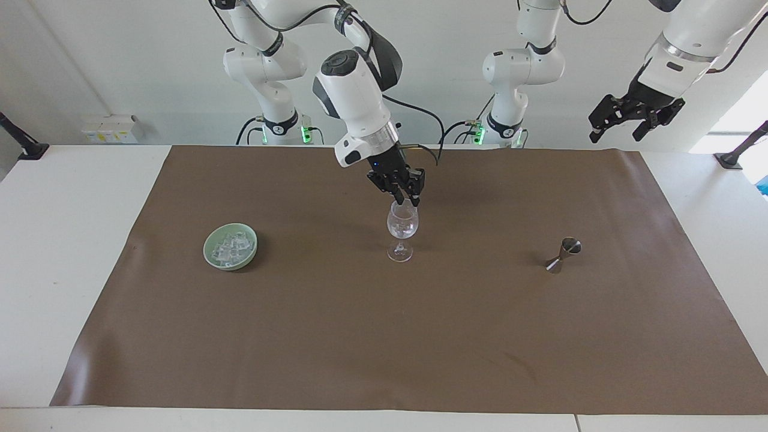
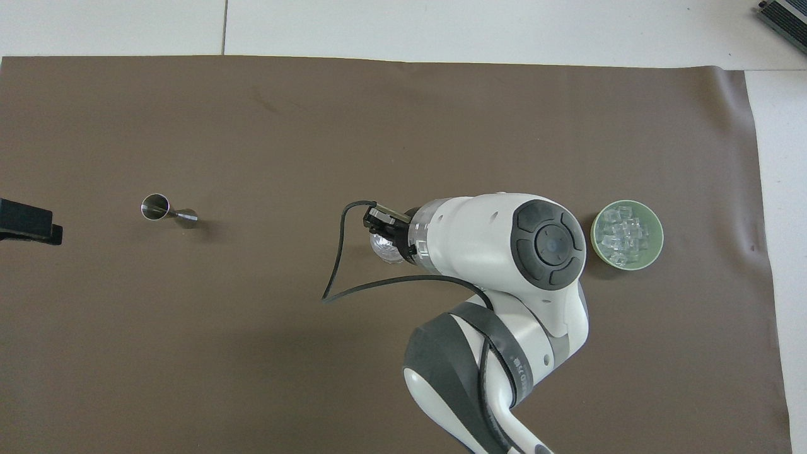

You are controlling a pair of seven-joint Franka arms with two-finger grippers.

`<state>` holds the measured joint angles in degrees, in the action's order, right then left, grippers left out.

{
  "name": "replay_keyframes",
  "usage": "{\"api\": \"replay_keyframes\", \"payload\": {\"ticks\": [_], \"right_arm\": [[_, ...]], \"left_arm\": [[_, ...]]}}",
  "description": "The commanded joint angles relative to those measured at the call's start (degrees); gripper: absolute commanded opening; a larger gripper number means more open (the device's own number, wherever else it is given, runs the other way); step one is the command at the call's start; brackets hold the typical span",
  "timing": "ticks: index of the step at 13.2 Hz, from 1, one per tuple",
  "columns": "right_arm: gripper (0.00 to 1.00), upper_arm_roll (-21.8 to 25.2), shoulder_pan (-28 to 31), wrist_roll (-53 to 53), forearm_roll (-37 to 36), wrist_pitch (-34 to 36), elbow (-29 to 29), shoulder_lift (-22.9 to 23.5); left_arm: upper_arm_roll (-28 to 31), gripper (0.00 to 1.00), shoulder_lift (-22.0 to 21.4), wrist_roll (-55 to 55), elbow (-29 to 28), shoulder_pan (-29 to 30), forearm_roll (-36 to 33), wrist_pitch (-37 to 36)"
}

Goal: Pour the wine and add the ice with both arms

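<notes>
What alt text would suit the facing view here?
The right gripper hangs open just above a wine glass standing mid-mat. A green bowl of ice sits toward the right arm's end, a steel jigger toward the left's, where the left gripper waits raised, open.

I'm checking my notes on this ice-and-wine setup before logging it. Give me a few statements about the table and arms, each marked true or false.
1. The right gripper is directly over the wine glass. True.
2. The ice lies in a pale green bowl. True.
3. The jigger stands beside the bowl. False: it lies tipped over toward the left arm's end, with the glass between them.
4. The left gripper grips the jigger. False: it is raised, open and empty.
5. The glass lies on its side. False: it stands upright.
</notes>
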<state>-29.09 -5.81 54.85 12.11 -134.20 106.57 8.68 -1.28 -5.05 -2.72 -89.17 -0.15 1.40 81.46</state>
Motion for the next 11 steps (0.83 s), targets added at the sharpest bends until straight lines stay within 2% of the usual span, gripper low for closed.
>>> {"api": "replay_keyframes", "payload": {"ticks": [1,2,3,6,11], "right_arm": [[0.60,-0.53,0.71,0.35,1.07,-0.89,-0.22,0.11],[0.90,-0.53,0.80,0.35,0.98,-0.89,-0.48,0.11],[1.00,-0.45,0.89,0.17,0.20,-0.89,-0.66,0.11],[1.00,0.43,0.98,-1.76,-1.56,-0.80,-1.62,-0.24],[1.00,7.27,0.89,-2.46,-15.07,1.65,-2.77,-0.68]], "left_arm": [[-0.31,1.00,-1.54,0.70,-1.97,0.68,-0.87,1.60],[-0.31,1.00,-1.54,0.79,-1.97,0.68,-0.87,1.60],[-0.31,1.00,-1.54,0.79,-1.97,0.68,-0.87,1.60],[-0.31,1.00,-1.54,0.96,-1.88,0.68,-0.87,1.60],[-0.31,1.00,-1.54,0.96,-1.79,0.68,-0.87,1.42]]}}
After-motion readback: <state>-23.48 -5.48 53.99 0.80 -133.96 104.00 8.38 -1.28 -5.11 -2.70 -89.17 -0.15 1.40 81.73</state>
